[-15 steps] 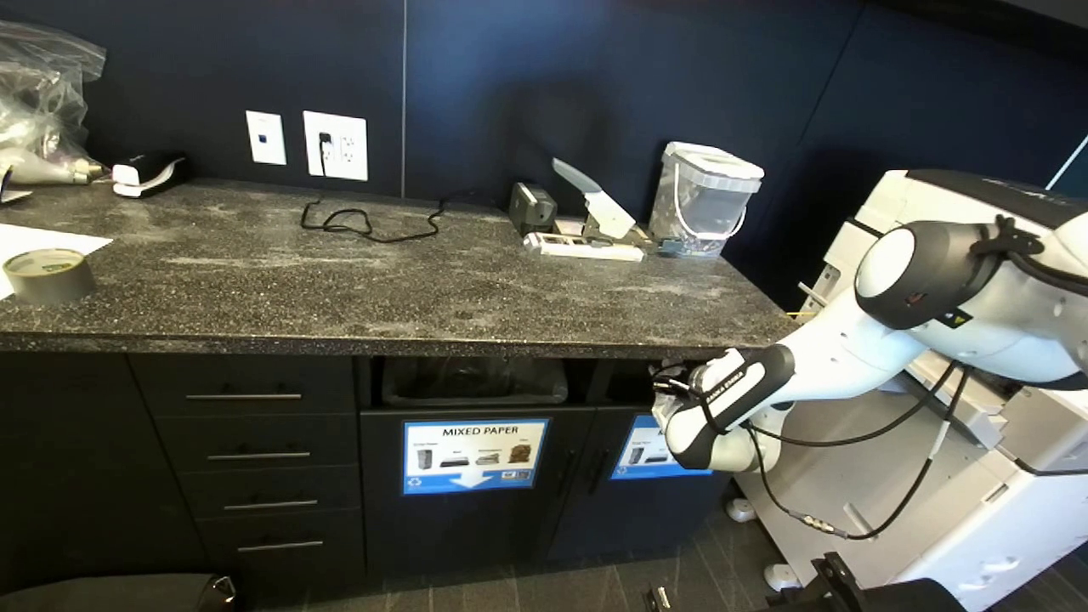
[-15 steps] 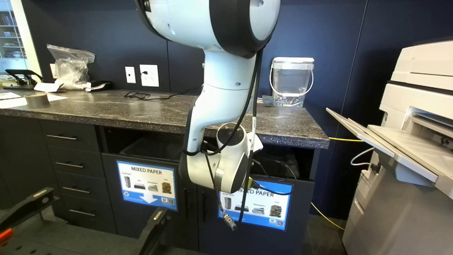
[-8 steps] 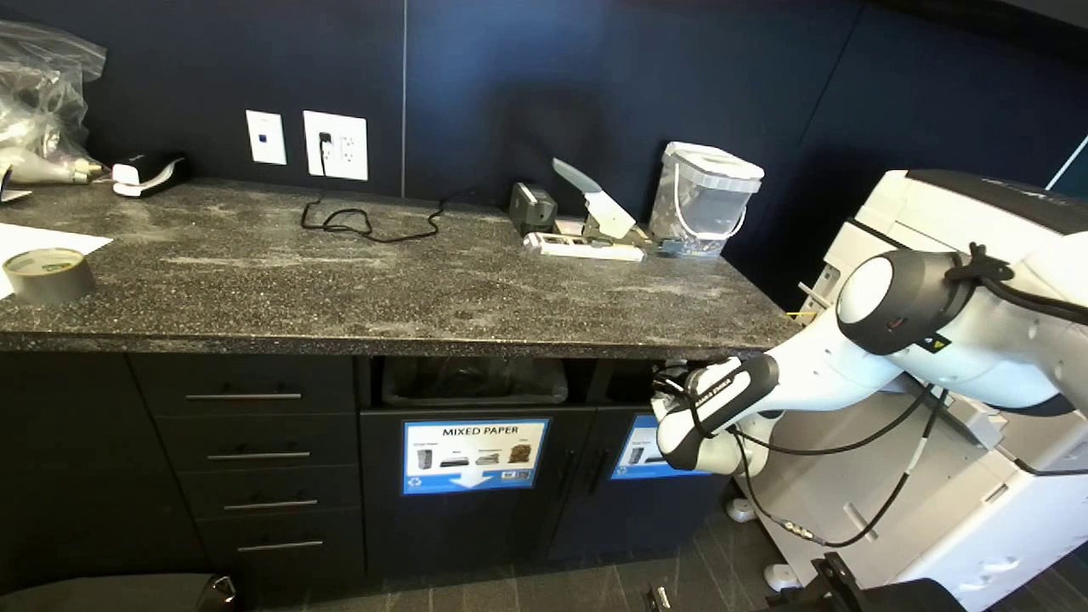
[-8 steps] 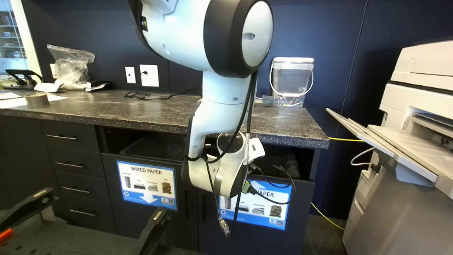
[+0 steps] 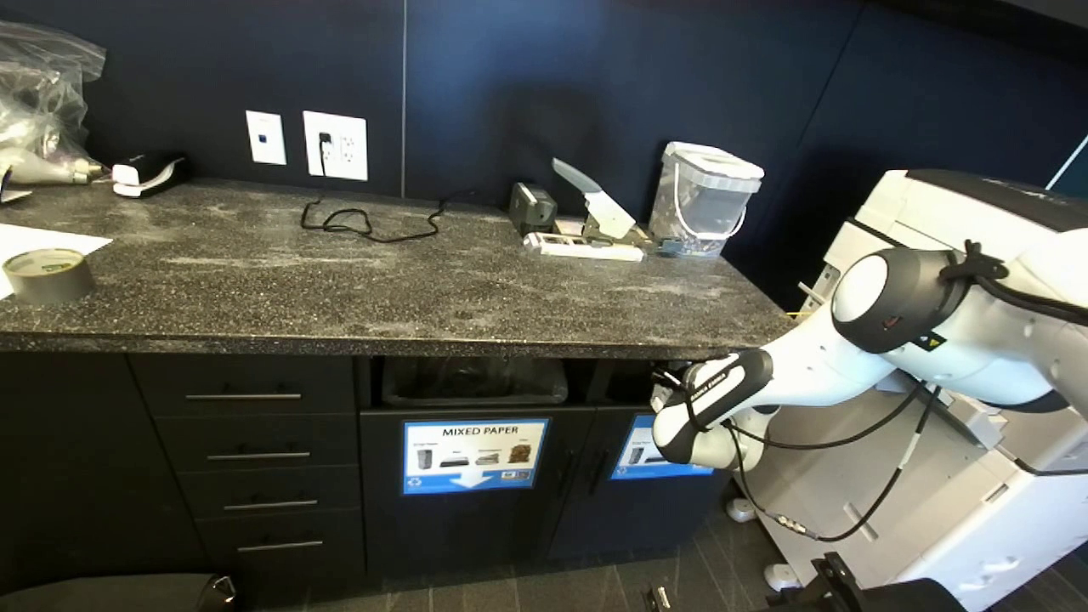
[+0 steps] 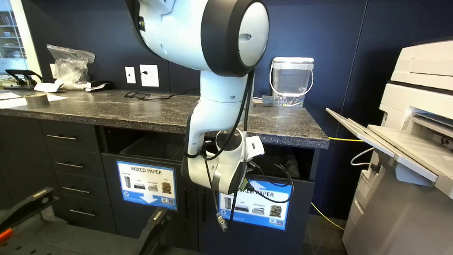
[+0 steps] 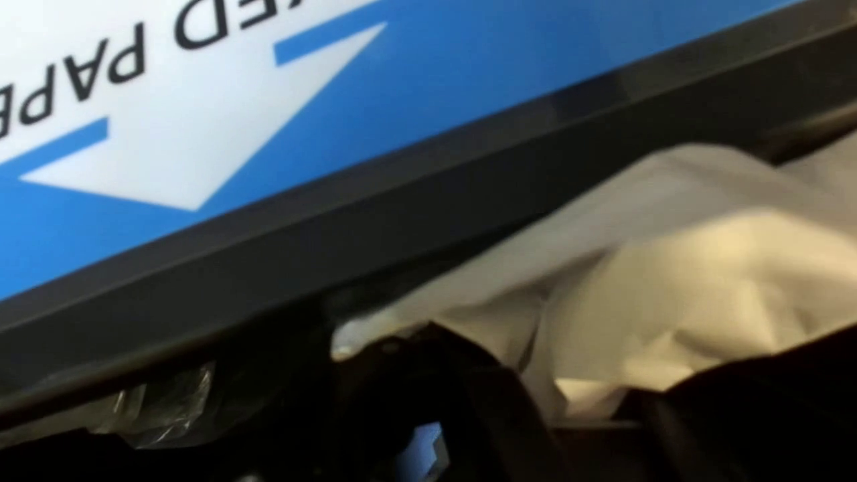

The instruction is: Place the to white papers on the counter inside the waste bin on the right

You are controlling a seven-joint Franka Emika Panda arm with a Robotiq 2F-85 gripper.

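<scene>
Wrist view gives us the crumpled white paper (image 7: pixel 703 288), just beside the gripper (image 7: pixel 428 375), whose dark shape fills the bottom. Above them run the dark cabinet front (image 7: pixel 268 248) and its blue and white sign (image 7: pixel 234 134). The gripper is opening, letting go of that paper; we cannot tell if it is one piece or two.

In both exterior views we see the arm (image 6: pixel 219 109) hang below the front edge of the counter (image 5: pixel 408 289), near its right corner, its lower end before the right-hand waste bin (image 6: pixel 288 154). By the back right corner stands a lidded clear bucket (image 6: pixel 292 81). A black cable (image 5: pixel 395 240) lies near the back edge; a tape roll (image 5: pixel 55 285) and a flat white sheet (image 5: pixel 34 239) are at the left end.
</scene>
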